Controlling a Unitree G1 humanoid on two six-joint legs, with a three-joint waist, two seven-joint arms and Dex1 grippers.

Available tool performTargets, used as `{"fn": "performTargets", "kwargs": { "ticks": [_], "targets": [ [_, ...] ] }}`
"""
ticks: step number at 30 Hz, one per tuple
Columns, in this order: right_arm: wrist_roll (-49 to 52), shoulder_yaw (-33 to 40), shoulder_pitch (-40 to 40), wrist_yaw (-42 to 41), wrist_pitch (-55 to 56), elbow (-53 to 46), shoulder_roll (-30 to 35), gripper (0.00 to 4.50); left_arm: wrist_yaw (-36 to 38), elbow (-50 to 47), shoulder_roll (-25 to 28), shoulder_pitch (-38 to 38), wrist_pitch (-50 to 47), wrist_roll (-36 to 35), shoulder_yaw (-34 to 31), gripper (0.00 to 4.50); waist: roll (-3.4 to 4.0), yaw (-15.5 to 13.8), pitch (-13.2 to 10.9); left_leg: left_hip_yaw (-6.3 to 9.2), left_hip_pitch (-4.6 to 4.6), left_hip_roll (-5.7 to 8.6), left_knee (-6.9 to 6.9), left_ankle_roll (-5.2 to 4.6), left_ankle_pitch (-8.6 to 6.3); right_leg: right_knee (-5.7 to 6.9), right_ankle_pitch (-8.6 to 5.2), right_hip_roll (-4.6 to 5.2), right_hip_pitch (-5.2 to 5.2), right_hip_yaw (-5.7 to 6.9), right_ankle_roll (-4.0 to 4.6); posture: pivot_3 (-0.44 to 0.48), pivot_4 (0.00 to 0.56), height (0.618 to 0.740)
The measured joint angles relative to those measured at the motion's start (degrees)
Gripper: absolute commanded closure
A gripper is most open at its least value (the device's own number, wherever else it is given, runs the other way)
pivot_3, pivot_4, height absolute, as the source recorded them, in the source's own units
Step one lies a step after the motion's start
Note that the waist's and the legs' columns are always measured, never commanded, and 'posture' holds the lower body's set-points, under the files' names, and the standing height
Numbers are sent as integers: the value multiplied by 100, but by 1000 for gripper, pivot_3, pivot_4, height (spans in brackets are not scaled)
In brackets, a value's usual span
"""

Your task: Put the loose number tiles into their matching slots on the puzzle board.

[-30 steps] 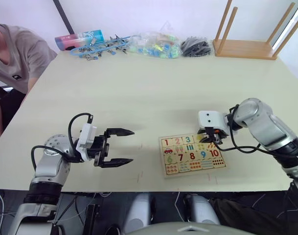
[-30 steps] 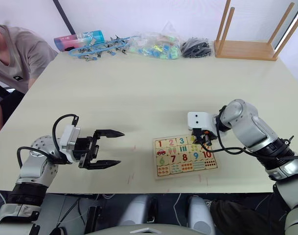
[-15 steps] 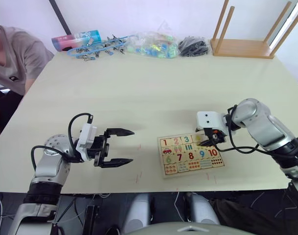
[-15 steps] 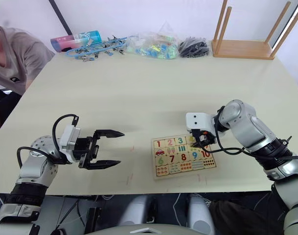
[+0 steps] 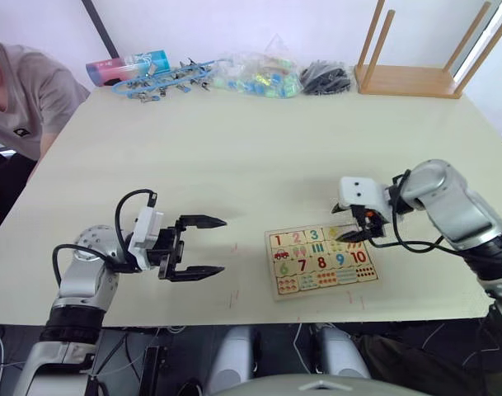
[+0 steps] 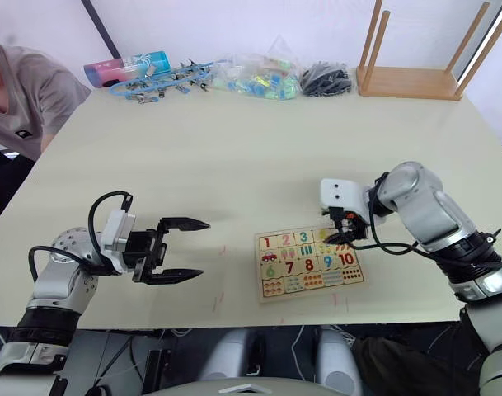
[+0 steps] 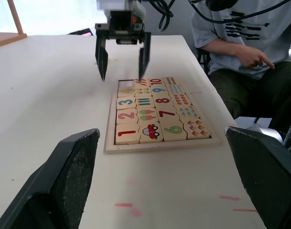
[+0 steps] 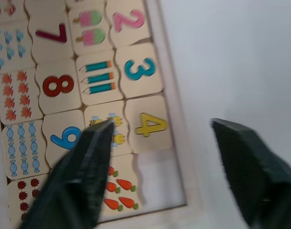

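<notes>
- While the left gripper [image 5: 203, 246] hangs over the table [image 5: 234, 148] well to the left of the puzzle board [image 5: 323, 261], its fingers are spread wide and hold nothing, so this arm looks the farther of the two from the work.
- On the board, tiles 1 [image 7: 126, 133], 2 [image 7: 126, 116], 3 [image 7: 126, 102] and 4 [image 8: 150, 125] sit in the top row.
- The fifth slot [image 8: 159, 181], at the right end of that row above the carrots, shows bare wood.
- No loose 5 tile can be made out on the table.
- Over on the right, the right gripper [image 7: 122, 61] hovers above the board's far right corner, fingers apart and empty, pointing down.
- The bare slot lies just below and between those fingers, so the right arm is the nearer one for the last placement.
</notes>
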State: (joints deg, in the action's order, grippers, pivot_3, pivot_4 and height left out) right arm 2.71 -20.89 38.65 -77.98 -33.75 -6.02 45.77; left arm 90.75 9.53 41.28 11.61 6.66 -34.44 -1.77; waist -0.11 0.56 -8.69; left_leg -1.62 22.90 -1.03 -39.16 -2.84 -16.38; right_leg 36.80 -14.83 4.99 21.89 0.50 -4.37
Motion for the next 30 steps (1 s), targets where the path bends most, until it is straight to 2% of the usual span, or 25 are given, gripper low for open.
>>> {"fn": "performTargets", "kwargs": {
  "ticks": [3,4,6,15,30],
  "targets": [
    [319,319,-315,173,-128,-207,-51,4156,0,-1,0,0,0,11,-1,0,-2,3,-1,0,0,-1,0,0,0,0,0,1,0,0,0,0,150,740],
    [342,342,-341,194,-129,-217,-65,4464,0,-1,0,-1,0,12,-1,0,-2,4,-2,0,1,-1,0,0,0,0,0,2,0,0,0,0,150,740],
    [694,850,-878,626,4,-393,-370,4464,0,-3,-1,-12,-3,58,-2,0,-7,-2,-3,3,1,-1,2,0,0,0,0,2,-1,2,0,0,150,740],
    [1179,1582,-2022,1333,967,-381,-970,4464,-67,2,-49,4,-29,231,3,0,-17,-2,-15,4,0,1,2,0,0,1,1,2,-3,3,0,0,150,740],
    [1036,1498,-2481,1558,2150,664,-1071,4464,-58,26,-75,77,-29,397,4,0,-17,-1,-17,2,-2,2,2,-1,0,3,1,-1,-4,0,0,0,150,740]
  ]
}}
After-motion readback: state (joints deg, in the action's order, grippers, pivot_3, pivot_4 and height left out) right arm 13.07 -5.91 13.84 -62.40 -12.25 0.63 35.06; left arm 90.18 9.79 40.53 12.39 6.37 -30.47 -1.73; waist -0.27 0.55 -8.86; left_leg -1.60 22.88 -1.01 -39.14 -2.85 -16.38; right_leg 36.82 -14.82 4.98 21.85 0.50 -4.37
